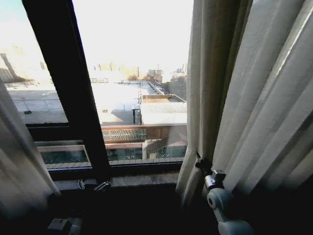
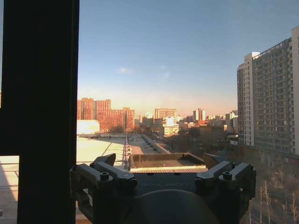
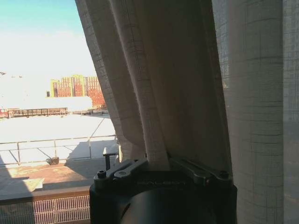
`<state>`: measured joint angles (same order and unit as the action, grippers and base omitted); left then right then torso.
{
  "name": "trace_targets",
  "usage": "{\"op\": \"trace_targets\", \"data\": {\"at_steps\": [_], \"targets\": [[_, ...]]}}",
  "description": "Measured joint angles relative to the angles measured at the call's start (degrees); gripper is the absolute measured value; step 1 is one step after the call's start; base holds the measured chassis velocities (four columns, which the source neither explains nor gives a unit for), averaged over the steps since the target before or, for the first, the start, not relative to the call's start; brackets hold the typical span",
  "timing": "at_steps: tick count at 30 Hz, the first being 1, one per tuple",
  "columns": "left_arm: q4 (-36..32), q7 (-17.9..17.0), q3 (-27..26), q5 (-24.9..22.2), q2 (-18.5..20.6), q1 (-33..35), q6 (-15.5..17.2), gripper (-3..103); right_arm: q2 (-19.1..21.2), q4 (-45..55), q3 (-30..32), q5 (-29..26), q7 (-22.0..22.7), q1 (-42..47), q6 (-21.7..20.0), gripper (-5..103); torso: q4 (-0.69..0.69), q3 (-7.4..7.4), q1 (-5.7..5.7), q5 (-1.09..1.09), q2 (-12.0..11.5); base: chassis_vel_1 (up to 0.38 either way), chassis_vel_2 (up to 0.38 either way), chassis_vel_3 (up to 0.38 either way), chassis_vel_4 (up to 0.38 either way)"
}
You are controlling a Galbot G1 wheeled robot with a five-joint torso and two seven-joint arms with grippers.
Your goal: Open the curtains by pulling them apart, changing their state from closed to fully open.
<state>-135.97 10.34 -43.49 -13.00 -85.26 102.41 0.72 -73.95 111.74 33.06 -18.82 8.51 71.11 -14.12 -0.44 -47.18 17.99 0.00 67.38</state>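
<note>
The right arm (image 1: 222,208) is seen nearest, at 5 o'clock in the head view, its lower part cut off by the frame edge. The right gripper (image 1: 200,164) is pressed into the right curtain (image 1: 244,88); in the right wrist view its jaws are closed together on a gathered fold of that fabric (image 3: 156,158), the fingertips buried in the cloth. The left gripper (image 2: 161,179) is seen in the left wrist view with jaws apart and nothing between them, pointed at the glass beside the dark window frame (image 1: 63,83). In the head view, small dim shapes at 7 o'clock cannot be made out. The left curtain (image 1: 19,161) is seen at 8 o'clock, blurred and cut off. The right curtain fills 1 to 4 o'clock: sheer, cream-grey, long pleats slanting toward the grip. Both panels are well apart, with rooftops (image 1: 146,105) visible between.
</note>
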Motion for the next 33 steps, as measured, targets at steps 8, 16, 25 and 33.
{"op": "trace_targets", "data": {"at_steps": [8, 16, 25, 33], "targets": [[-0.2, 0.0, -0.1, 0.0, 0.0, 0.1, 0.0, 100, 0.0, 0.0, 0.1, 0.0, 0.0, 0.0, 0.0, 0, 0.00, 0.00, 0.00, 0.01, 0.0, -0.365, -0.349, 0.355, 0.354], [-0.3, 0.0, -0.2, 0.0, -0.2, 0.5, -0.2, 100, 0.0, 0.1, 0.1, 0.0, 0.0, 0.1, 0.0, 0, 0.00, 0.00, 0.00, 0.01, 0.0, -0.362, -0.356, 0.353, 0.361], [-0.3, 0.1, -0.2, 0.0, -0.2, 0.5, -0.3, 100, 0.1, 0.1, 0.2, 0.0, 0.0, 0.1, 0.1, 0, 0.00, 0.00, 0.00, 0.01, 0.0, -0.355, -0.361, 0.347, 0.350], [-0.2, 0.1, -0.2, 0.0, -0.2, 0.5, -0.3, 100, 0.0, -0.2, 0.2, 0.0, -0.1, 0.0, 0.2, 0, 0.00, 0.00, 0.00, 0.00, 0.0, -0.345, -0.352, 0.345, 0.343]]}}
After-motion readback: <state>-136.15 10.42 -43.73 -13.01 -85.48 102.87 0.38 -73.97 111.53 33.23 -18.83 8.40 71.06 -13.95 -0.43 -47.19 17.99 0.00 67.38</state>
